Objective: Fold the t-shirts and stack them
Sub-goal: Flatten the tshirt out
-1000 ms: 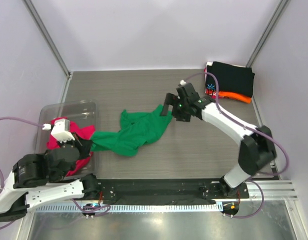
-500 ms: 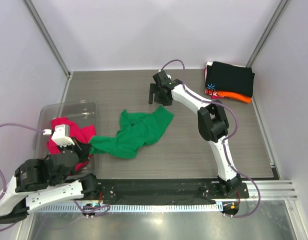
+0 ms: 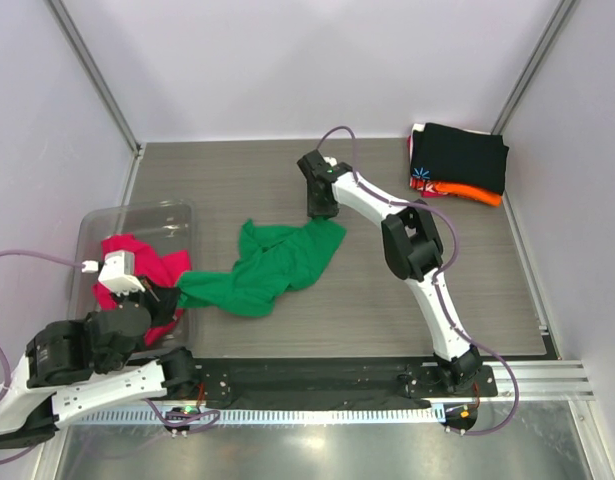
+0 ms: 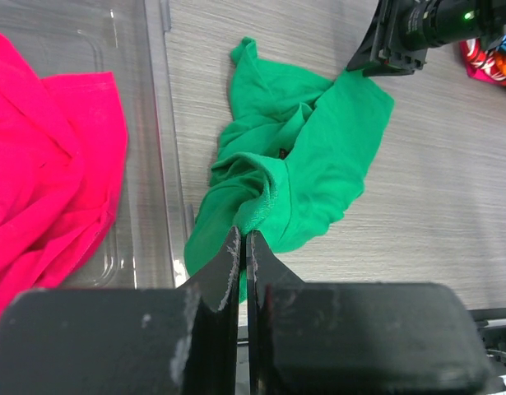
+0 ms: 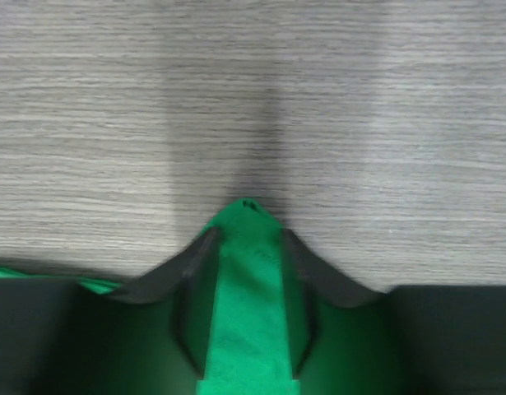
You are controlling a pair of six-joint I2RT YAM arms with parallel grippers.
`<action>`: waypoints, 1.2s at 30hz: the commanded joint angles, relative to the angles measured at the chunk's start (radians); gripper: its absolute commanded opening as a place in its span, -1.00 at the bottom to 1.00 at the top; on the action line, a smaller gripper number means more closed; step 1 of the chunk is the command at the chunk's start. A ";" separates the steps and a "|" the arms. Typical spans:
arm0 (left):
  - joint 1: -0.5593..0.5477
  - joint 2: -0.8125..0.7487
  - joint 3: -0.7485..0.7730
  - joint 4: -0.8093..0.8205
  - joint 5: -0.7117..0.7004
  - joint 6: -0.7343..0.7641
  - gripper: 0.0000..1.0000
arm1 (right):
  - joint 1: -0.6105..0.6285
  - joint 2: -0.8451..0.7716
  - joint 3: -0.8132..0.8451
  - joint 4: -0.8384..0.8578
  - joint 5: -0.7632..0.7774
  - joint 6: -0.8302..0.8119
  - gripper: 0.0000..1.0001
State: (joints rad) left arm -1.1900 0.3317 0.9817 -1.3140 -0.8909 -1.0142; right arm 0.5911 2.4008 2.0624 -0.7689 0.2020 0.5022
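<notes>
Grey wood-grain table. Crumpled green t-shirt lies mid-table. Clear plastic bin sits left of the green shirt, touching its end. Folded stack, black shirt topmost, rests well right of it, at the far corner.
</notes>
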 commanded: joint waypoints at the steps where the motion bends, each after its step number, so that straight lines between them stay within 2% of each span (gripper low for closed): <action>1: 0.000 -0.028 -0.003 0.030 -0.048 -0.015 -1.00 | 0.019 0.044 0.028 -0.032 0.048 -0.005 -0.27; 2: 0.000 -0.031 -0.005 0.032 -0.048 -0.015 -0.99 | 0.021 0.053 0.031 -0.038 0.069 -0.005 -0.48; 4: -0.002 -0.034 -0.006 0.030 -0.048 -0.018 -1.00 | 0.026 0.061 0.031 -0.052 0.085 -0.013 -0.61; 5: -0.002 -0.034 -0.006 0.030 -0.046 -0.017 -0.99 | 0.026 0.066 0.033 -0.055 0.086 -0.016 -0.79; 8: -0.003 -0.019 -0.008 0.030 -0.046 -0.018 -0.99 | 0.024 0.067 0.031 -0.067 0.093 -0.024 -0.98; 12: 0.000 0.013 -0.005 0.025 -0.052 -0.023 -1.00 | 0.024 0.023 0.039 -0.089 0.122 -0.033 -0.98; 18: -0.002 0.111 0.073 0.048 -0.066 0.048 -1.00 | 0.010 -0.201 0.041 -0.128 0.200 -0.062 -0.98; 24: -0.002 0.251 0.262 0.197 -0.094 0.279 -1.00 | -0.014 -0.474 0.015 -0.156 0.194 -0.094 -0.98; 28: -0.002 0.406 0.435 0.255 -0.164 0.440 -1.00 | -0.024 -0.655 -0.041 -0.155 0.163 -0.105 -0.98; 29: -0.002 0.429 0.502 0.278 -0.166 0.536 -1.00 | -0.025 -0.730 -0.053 -0.153 0.163 -0.108 -0.98; 32: -0.002 0.500 0.637 0.373 -0.160 0.697 -1.00 | -0.024 -0.848 -0.093 -0.150 0.165 -0.120 -0.98; 33: -0.002 0.512 0.672 0.392 -0.157 0.725 -1.00 | -0.025 -0.933 -0.111 -0.150 0.163 -0.122 -0.98; 36: -0.002 0.569 0.790 0.470 -0.129 0.848 -0.99 | -0.024 -1.057 -0.145 -0.139 0.184 -0.128 -0.98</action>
State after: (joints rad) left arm -1.1900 0.8730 1.6638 -0.9977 -1.0031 -0.3862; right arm 0.5674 1.4296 1.9526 -0.9119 0.3588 0.4011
